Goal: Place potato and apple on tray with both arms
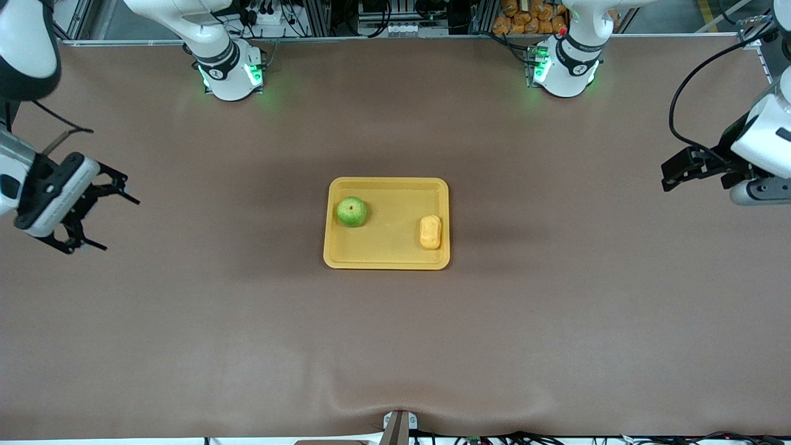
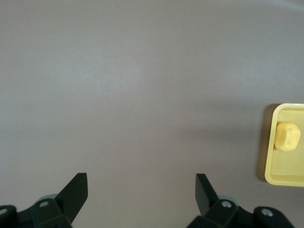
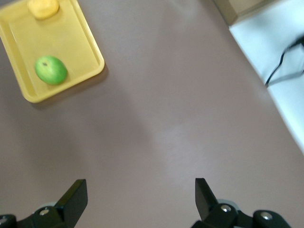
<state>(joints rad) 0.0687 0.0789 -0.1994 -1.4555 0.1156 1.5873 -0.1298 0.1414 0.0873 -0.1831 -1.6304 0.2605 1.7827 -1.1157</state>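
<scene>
The yellow tray (image 1: pixel 386 253) lies at the middle of the table. The green apple (image 1: pixel 351 211) sits in it toward the right arm's end. The yellow-orange potato (image 1: pixel 430 232) lies in it toward the left arm's end. My right gripper (image 1: pixel 114 213) is open and empty, up over the table's right-arm end. My left gripper (image 1: pixel 670 173) is open and empty over the left-arm end. The left wrist view shows the potato (image 2: pixel 287 136) and tray rim (image 2: pixel 269 161) past the open left gripper (image 2: pixel 141 190). The right wrist view shows the apple (image 3: pixel 50 70), potato (image 3: pixel 43 8) and tray (image 3: pixel 71 45) past the open right gripper (image 3: pixel 141 192).
Both arm bases (image 1: pixel 230 74) (image 1: pixel 563 71) stand along the table's edge farthest from the front camera. Brown cloth (image 1: pixel 395 346) covers the table around the tray. A white floor strip with a cable (image 3: pixel 280 71) shows past the table edge in the right wrist view.
</scene>
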